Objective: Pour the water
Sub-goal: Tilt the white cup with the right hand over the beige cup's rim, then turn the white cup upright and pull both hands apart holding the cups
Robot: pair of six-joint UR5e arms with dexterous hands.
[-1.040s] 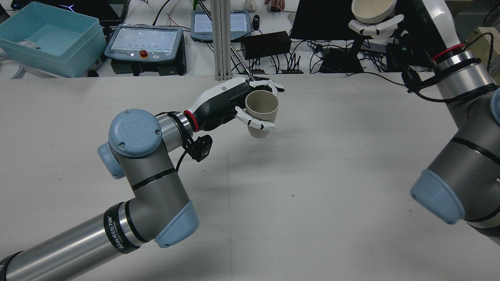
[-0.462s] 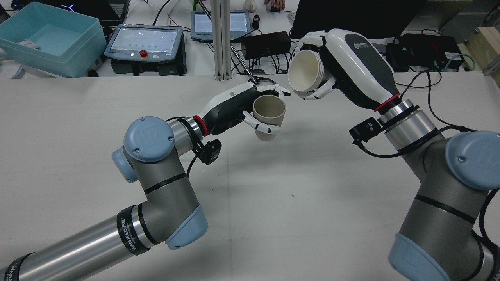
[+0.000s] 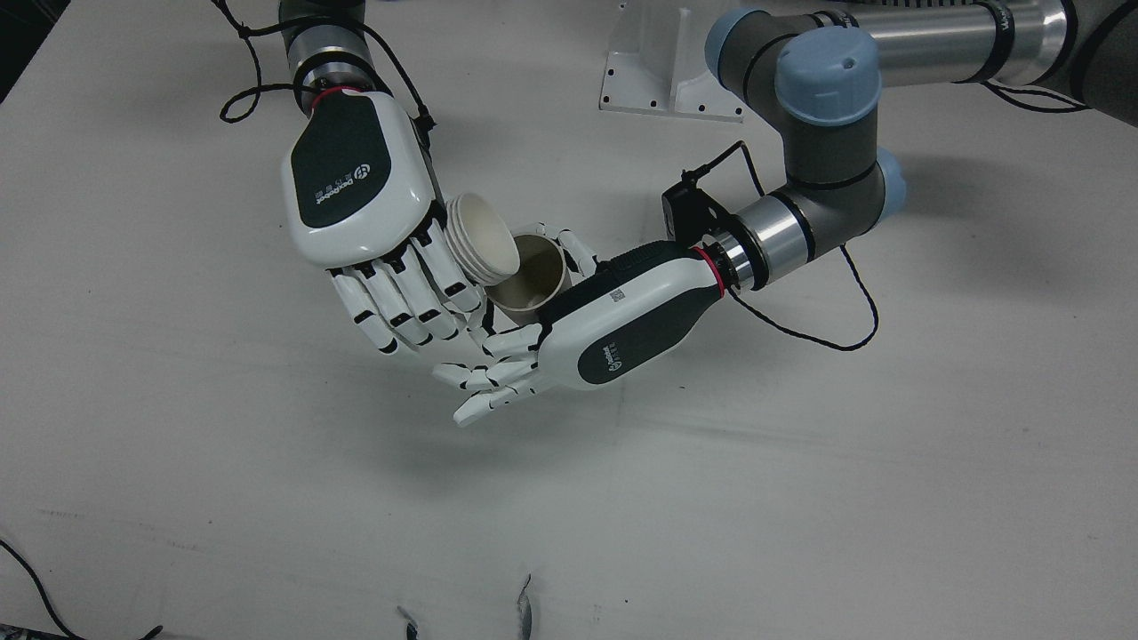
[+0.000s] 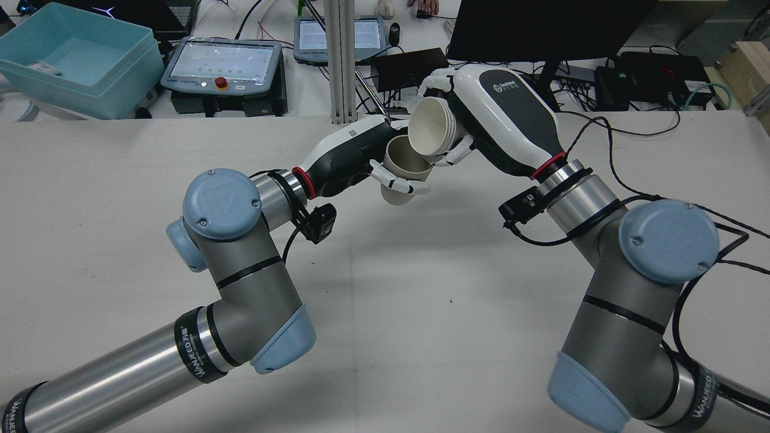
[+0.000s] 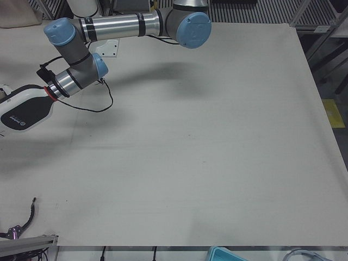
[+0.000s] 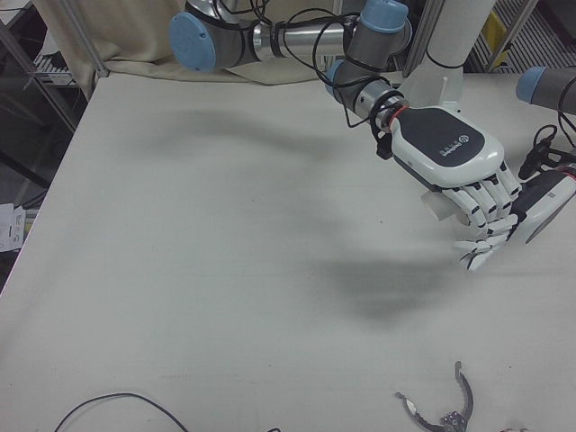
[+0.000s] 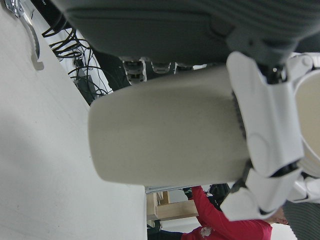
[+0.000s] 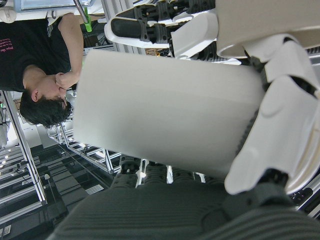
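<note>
My left hand (image 4: 352,157) is wrapped around a beige cup (image 4: 402,171), held roughly upright above the tabletop (image 4: 421,288), w/ its mouth facing up. My right hand (image 4: 487,117) is clamped on a white cup (image 4: 430,129), tipped on its side so its rim sits right over the beige cup's mouth, approx. touching its edge. Both cups are mid-table, between my two arms. Can't tell if any water is flowing. A teal bin (image 4: 78,57) sits beyond the tabletop.
</note>
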